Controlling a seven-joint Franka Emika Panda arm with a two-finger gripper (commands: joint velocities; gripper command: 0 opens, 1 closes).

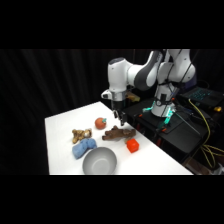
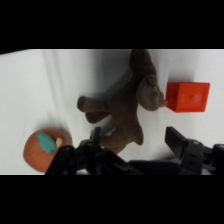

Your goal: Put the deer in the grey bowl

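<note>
The white table stood brightly lit against black curtains that swallowed the room behind. Both views were soft, edges smeared. From the wrist, the deer cast a grey shadow leftward, and the near black linkage was blurred.

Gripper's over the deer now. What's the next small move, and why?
Probably lower straight down and close. In the wrist view the open gripper straddles the deer, its fingers on either side of the body. From the side it hangs above the toy, which lies on the table beside the red cube, outside the grey bowl.
</note>
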